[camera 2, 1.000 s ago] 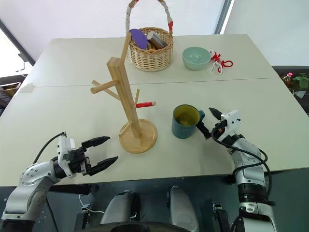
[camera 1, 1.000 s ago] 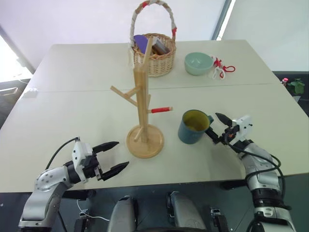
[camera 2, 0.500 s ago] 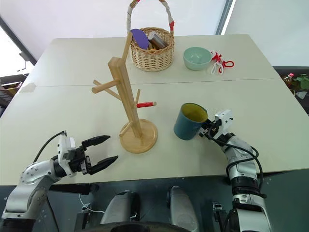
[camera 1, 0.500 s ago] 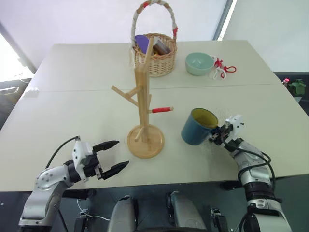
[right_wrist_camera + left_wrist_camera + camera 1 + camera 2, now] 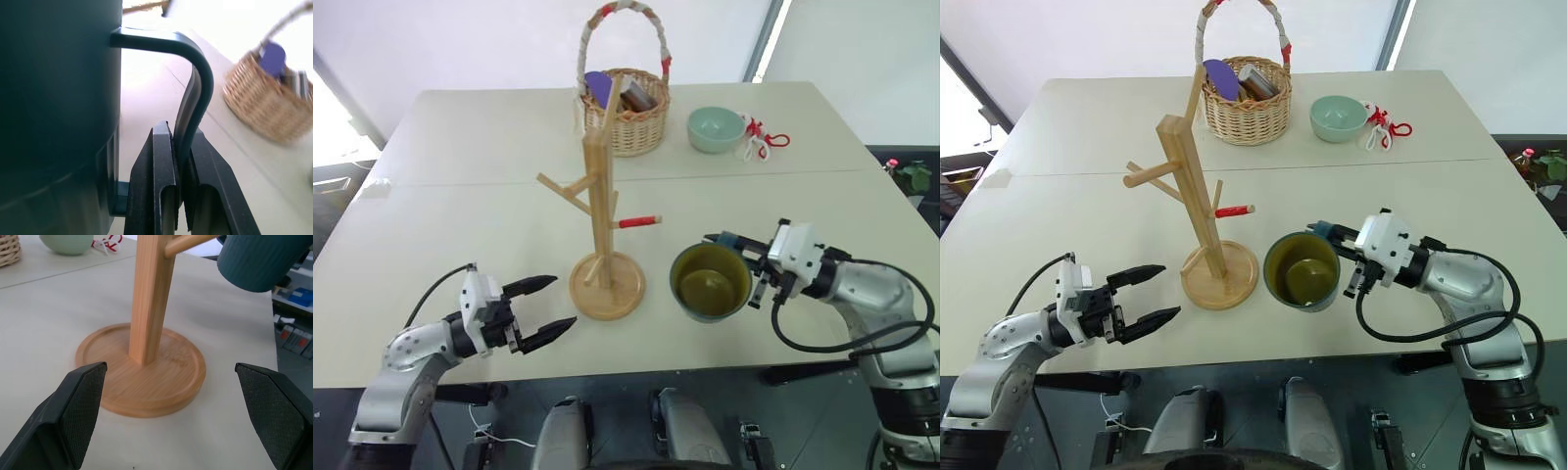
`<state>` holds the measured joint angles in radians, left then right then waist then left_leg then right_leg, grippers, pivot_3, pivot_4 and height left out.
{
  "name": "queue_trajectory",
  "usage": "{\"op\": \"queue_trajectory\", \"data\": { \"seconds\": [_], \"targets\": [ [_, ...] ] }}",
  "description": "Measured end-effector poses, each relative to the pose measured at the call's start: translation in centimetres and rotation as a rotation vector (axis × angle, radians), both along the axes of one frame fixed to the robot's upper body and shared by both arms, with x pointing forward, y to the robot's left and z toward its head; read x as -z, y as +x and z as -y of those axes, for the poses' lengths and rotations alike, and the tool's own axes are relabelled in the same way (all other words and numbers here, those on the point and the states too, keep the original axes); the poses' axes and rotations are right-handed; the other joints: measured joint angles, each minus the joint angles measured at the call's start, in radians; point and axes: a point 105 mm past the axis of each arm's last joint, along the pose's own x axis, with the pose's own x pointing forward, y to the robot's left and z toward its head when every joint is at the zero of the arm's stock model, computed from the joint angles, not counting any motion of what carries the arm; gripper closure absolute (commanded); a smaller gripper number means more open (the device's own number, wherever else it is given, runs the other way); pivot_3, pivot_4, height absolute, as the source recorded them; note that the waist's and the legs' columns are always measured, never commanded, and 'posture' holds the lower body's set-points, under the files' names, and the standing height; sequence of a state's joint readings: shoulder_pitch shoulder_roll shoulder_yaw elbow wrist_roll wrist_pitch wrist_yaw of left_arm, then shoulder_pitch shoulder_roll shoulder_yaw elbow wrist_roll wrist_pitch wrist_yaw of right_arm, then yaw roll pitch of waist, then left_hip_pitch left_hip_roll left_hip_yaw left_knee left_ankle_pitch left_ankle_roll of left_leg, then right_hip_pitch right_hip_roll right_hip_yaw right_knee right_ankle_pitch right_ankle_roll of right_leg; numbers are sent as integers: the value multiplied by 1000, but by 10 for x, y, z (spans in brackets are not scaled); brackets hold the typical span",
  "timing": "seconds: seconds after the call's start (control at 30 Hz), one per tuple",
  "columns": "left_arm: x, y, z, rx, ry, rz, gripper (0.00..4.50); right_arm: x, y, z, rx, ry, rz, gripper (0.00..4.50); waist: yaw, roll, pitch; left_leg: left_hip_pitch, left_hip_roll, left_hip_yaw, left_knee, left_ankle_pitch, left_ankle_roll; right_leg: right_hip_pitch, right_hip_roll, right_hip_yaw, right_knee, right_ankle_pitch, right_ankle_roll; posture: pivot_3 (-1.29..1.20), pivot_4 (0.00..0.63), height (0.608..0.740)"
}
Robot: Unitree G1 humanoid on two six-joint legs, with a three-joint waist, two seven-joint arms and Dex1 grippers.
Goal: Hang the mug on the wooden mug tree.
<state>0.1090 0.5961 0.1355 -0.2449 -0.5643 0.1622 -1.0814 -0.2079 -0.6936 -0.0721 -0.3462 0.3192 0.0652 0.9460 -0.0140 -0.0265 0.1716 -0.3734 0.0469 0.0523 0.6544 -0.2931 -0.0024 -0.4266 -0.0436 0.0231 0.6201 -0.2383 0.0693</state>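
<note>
Right claw pinches the handle of the mug, held above the tabletop beside the wooden mug tree. Left claw spread. Behind: wicker basket, mint bowl.

Your robot's two silver-grey arms with black joints

Each arm ends in a white wrist block, a looping black cable and a gripper of two black, textured fingers.

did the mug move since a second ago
Yes. The mug, pinched by its handle in the right gripper, is lifted off the table and tipped, slightly nearer the mug tree.
</note>
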Motion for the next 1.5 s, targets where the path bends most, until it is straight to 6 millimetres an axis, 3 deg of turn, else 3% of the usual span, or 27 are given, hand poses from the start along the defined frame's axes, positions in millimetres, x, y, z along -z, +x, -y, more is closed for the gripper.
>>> {"op": "queue_trajectory", "data": {
  "seconds": [0.17,0.47,0.9,1.27,1.37,1.43,1.5],
  "targets": [
    [-16,1,4,50,-7,7,0,-30,3,-17,-38,-31,86,4461,2,0,0,-1,0,0,0,0,0,0,-1,0,-1,0,0,0,150,740],
    [-51,-8,-2,118,-26,-13,0,-39,7,-36,-86,-63,95,4461,0,0,0,-1,0,0,0,0,0,0,-1,0,-1,0,0,0,150,740],
    [-63,-14,-6,122,-31,1,0,-35,19,-58,-121,-137,98,4461,1,-1,0,-1,-1,0,0,0,0,0,-1,0,-1,0,0,0,150,740],
    [-66,-12,-3,123,-28,11,0,-28,24,-64,-128,-180,73,4461,1,-1,0,-1,-1,0,1,0,0,0,-1,0,-1,0,0,0,150,740],
    [-69,-10,-2,119,-27,22,0,-26,24,-65,-132,-179,56,3518,0,-1,0,-1,-1,0,1,0,0,0,-1,0,0,0,0,0,150,740],
    [-69,-10,-2,119,-27,21,0,-26,25,-65,-126,-184,60,2501,0,-1,0,-1,-1,0,1,0,0,0,-1,0,0,0,0,0,150,740],
    [-69,-10,-2,120,-27,21,0,-26,25,-65,-122,-189,64,2501,0,-1,0,-1,-1,0,1,0,0,0,-1,0,0,0,0,0,150,740]
  ]
}}
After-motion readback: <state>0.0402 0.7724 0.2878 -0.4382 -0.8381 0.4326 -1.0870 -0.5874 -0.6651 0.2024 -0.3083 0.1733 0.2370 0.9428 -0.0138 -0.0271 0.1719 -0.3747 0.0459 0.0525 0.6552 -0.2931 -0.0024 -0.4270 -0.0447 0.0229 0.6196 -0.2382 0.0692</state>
